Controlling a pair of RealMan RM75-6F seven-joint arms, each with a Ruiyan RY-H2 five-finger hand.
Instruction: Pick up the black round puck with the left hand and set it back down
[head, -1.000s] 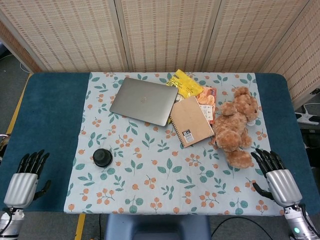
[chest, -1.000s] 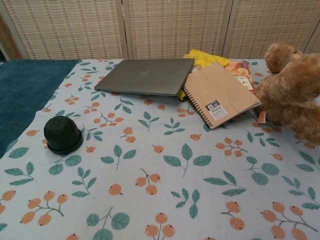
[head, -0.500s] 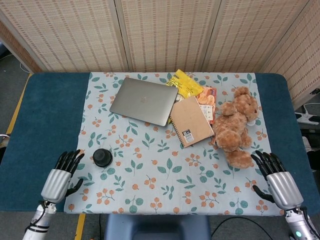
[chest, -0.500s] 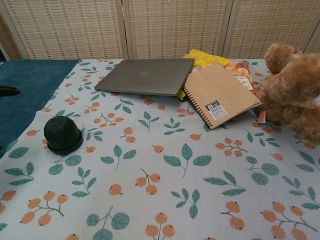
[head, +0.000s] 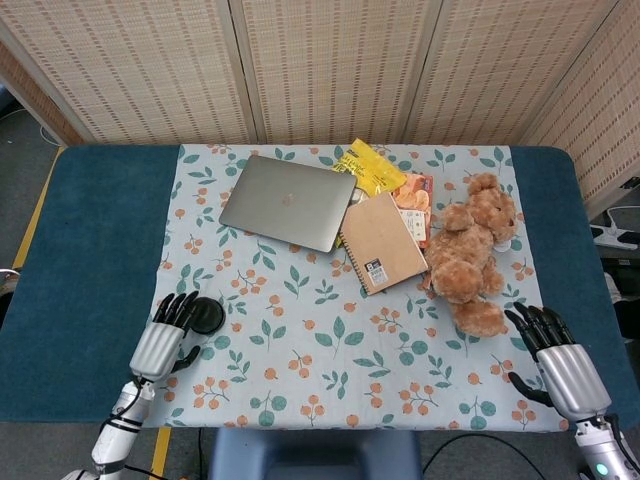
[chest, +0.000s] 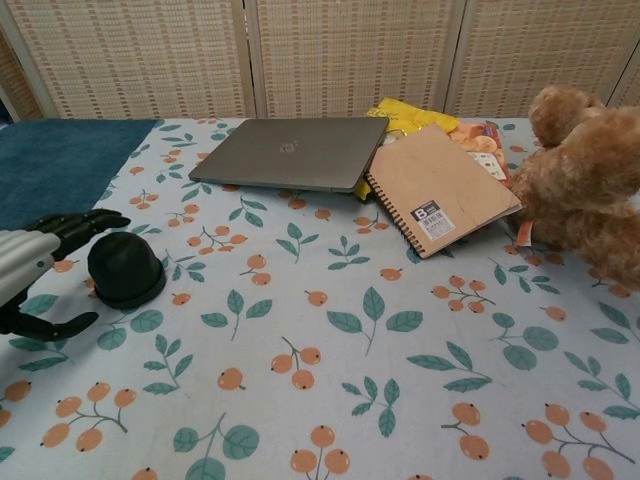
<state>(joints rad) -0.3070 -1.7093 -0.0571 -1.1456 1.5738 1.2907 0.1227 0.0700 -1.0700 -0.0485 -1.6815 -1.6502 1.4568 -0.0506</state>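
Note:
The black round puck rests on the floral cloth near its left edge. My left hand is open just to the puck's left, fingers spread and reaching past it, thumb low on the near side; it holds nothing. At the table's front right corner my right hand lies open and empty; the chest view does not show it.
A closed grey laptop, a brown spiral notebook, yellow and orange snack packs and a brown teddy bear lie at the back and right of the cloth. Blue table surface flanks the cloth.
My left hand has moved right from the blue table onto the cloth, up to the puck's left side. The puck and right hand have not moved.

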